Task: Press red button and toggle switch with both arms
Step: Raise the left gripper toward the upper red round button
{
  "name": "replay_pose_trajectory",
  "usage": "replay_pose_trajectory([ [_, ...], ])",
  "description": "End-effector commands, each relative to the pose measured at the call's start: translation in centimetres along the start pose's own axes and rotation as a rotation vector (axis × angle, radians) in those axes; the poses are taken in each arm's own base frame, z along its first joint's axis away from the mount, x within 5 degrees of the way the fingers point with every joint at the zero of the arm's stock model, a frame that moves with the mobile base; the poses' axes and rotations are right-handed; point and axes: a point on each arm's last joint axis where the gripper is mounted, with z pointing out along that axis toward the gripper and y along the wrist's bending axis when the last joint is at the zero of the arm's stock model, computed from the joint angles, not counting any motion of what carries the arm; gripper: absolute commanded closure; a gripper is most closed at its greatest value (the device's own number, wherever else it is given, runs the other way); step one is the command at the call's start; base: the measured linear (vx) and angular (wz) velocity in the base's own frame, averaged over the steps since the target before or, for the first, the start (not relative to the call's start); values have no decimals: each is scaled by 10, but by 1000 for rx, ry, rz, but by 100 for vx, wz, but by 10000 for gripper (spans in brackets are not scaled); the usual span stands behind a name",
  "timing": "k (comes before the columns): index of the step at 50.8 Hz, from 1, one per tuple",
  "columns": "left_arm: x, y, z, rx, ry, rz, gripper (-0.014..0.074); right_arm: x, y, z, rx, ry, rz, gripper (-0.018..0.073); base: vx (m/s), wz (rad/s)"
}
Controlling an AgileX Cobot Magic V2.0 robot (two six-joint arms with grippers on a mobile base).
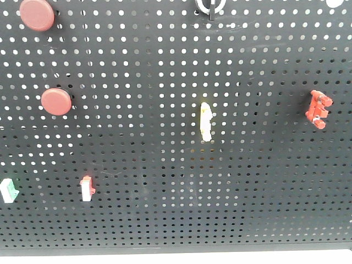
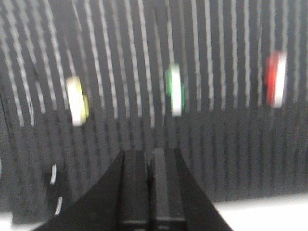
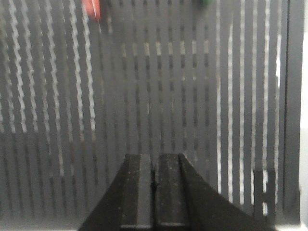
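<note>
Pegboard (image 1: 165, 60): black, perforated, fills the front view. Fittings are mounted on its face, probably so both arms can meet them head-on.

Two round red buttons sit upper left: upper red button (image 1: 37, 14) at the top edge, lower red button (image 1: 56, 101) below it and slightly right. Which one the task means cannot be told. Red toggle (image 1: 318, 109) is at mid-right, well apart from the buttons, a spacing that would suit one arm per target.

Other fittings:
- pale yellow switch (image 1: 206, 121), centre
- red-and-white switch (image 1: 87, 188), lower left
- green-and-white switch (image 1: 8, 190), left edge

Neither arm shows in the front view.

Left wrist view, blurred. Left gripper (image 2: 150, 155) is at bottom centre, fingers pressed together with only a hairline seam and nothing between them. Likely reason: closed tips make one blunt poker for pushing. Three smears run across mid frame: yellow blur (image 2: 77, 101), green blur (image 2: 174, 90), red blur (image 2: 275, 79). The tips line up roughly under the green one, apart from all three.

Right wrist view. Right gripper (image 3: 154, 159) is likewise closed flat and empty, facing bare board. A red shape (image 3: 91, 8) lies upper left and a green speck (image 3: 207, 2) at the top edge, both too smeared to identify.

Writing: none legible in any view; no brand marks seen.
</note>
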Motion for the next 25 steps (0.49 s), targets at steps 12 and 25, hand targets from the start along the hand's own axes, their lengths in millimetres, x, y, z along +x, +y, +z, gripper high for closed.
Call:
replay_pose_trajectory([
  [12,-146,5,-2,7,-245,-100,595,-135,3,32,-1,-234,-16,559,0,0],
  [25,-206,7,73,7,-125,-101,595,-184,2,124,-1,-158,-14,559,0,0],
])
